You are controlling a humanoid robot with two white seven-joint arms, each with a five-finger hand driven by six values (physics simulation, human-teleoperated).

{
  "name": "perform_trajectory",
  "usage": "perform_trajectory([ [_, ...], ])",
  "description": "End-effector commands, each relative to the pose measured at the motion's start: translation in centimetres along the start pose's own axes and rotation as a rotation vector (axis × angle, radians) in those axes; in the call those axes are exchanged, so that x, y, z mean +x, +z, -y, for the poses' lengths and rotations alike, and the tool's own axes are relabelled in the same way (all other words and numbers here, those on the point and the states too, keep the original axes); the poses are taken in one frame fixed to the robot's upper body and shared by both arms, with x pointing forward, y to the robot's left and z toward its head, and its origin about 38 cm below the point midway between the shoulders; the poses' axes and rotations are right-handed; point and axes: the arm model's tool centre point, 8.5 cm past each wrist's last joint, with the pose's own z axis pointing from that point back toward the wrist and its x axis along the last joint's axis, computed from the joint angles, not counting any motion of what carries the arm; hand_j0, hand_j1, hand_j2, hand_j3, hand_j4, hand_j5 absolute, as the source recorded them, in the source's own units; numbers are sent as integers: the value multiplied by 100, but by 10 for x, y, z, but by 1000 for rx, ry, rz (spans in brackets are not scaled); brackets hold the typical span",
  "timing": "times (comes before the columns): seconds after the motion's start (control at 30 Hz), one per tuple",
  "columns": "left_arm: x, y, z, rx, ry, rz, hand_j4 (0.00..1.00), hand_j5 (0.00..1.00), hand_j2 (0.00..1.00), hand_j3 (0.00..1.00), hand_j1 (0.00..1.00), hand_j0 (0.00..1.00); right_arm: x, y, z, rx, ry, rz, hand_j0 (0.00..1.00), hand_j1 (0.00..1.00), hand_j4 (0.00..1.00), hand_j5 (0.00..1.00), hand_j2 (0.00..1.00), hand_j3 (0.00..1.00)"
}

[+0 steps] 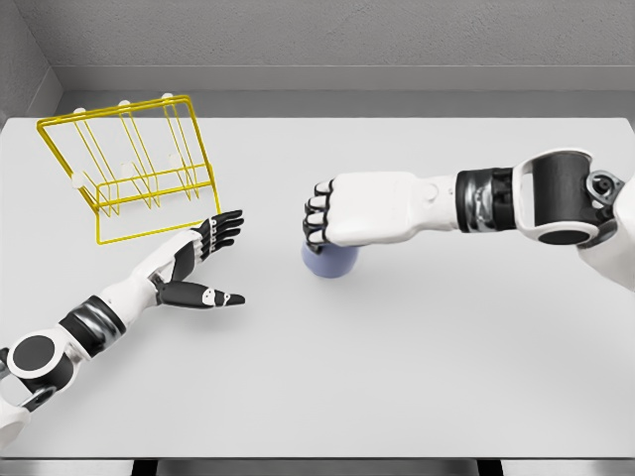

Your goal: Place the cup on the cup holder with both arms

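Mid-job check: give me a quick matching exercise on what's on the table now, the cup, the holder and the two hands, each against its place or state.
Things:
1. cup
2. cup holder
3. left hand
4. right hand

Places or states:
A. yellow wire rack, far left of the table
B. fingers spread, holding nothing, just in front of the rack
C. bluish, mostly hidden under a hand, mid-table
D. fingers curled, on top of the cup

Pairs: 1-C, 2-A, 3-B, 4-D
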Motion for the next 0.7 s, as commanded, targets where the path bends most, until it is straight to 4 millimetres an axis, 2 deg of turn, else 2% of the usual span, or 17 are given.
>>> perform_trajectory([
  [0.0,0,0,0,2,0,1,100,100,100,100,100,100,3,-8,4,-16,-2,14,50,50,50,50,50,50],
  [0.1,0,0,0,0,0,1,100,100,100,100,100,100,8,-18,6,-36,-8,36,50,50,50,50,50,50],
  [0.2,0,0,0,0,0,2,100,100,100,100,100,100,17,-37,11,-23,3,70,50,50,50,50,50,50],
  [0.43,0,0,-1,3,0,1,100,100,100,100,100,100,23,-53,17,-35,28,84,50,50,50,50,50,50],
  [0.57,-1,0,0,1,0,-2,100,100,100,100,100,100,13,-54,7,-12,1,60,49,49,49,49,49,49],
  [0.67,-1,0,0,2,2,0,100,100,100,100,100,100,7,-65,-5,18,-17,44,50,50,50,50,50,50],
])
